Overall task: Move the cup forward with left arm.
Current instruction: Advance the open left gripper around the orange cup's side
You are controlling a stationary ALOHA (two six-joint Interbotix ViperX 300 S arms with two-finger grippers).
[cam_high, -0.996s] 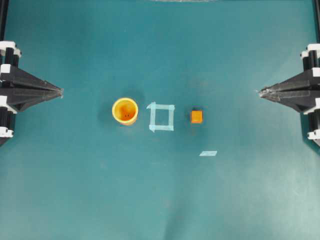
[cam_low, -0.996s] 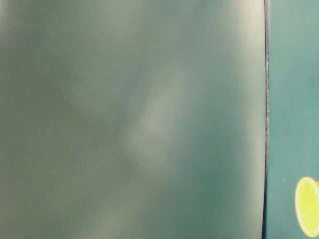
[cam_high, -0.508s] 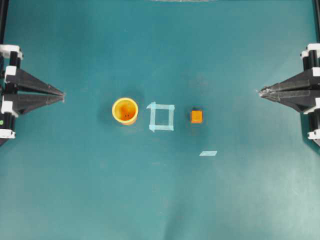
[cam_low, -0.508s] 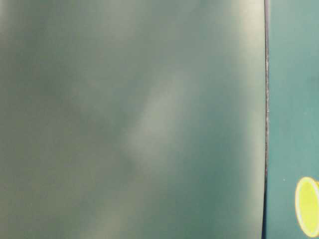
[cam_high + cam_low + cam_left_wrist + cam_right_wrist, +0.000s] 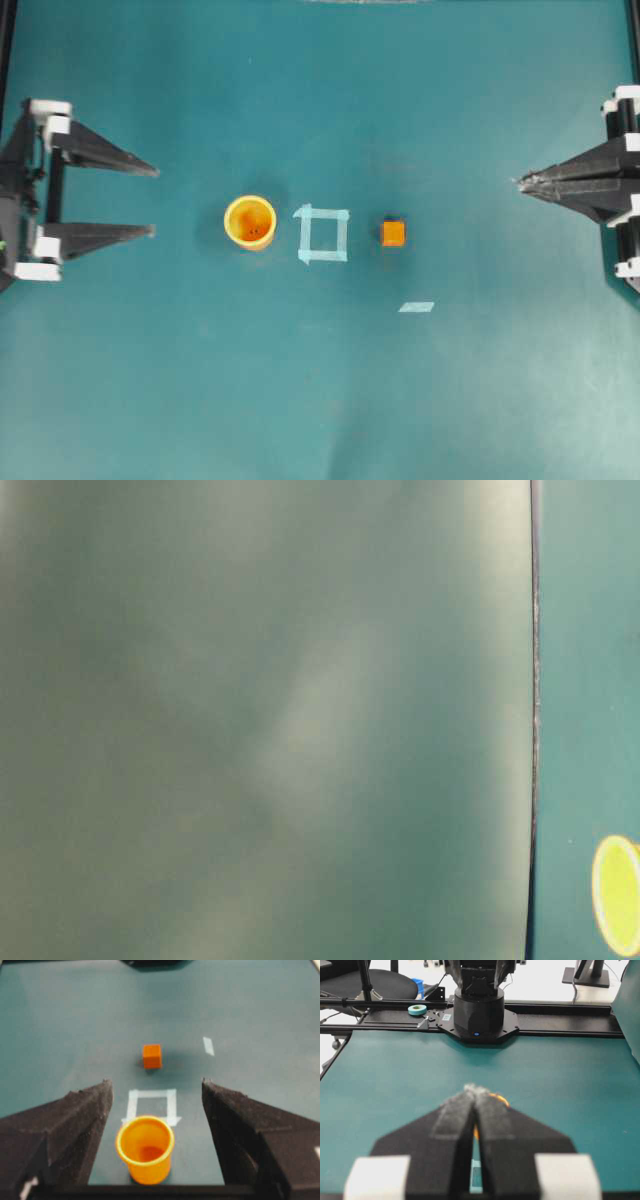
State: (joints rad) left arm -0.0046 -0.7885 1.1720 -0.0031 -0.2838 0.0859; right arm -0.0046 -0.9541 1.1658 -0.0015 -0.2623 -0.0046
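the left gripper (image 5: 152, 201) now stands with its two fingers spread wide apart; a second ago they were pressed together into one point, and half a second ago they had only begun to part. in the overhead view it has also come a little further in from the left edge, toward the middle of the table (image 5: 320, 400). nothing sits between the fingers yet

the cup (image 5: 250, 221) stands upright on the table, near the left gripper but apart from it, with bare green surface between the fingertips and its rim. it has not shifted over the last second. just beside it, on the side away from the left arm, is the tape square (image 5: 323, 234), and beyond that the small orange cube (image 5: 393, 233); a short strip of tape (image 5: 416, 306) lies off on its own. from the left wrist camera the cup (image 5: 145, 1149) sits low in the middle, lined up with the gap between the two dark fingers

the right gripper (image 5: 522, 183) rests at the right edge with its fingers closed together, unmoved

my reading: the opening is the preparation for the grasp, and the gap looks wider than the cup, so the arm can now advance until the fingers stand on either side of it. the cup is untouched, so the move itself is all still to do
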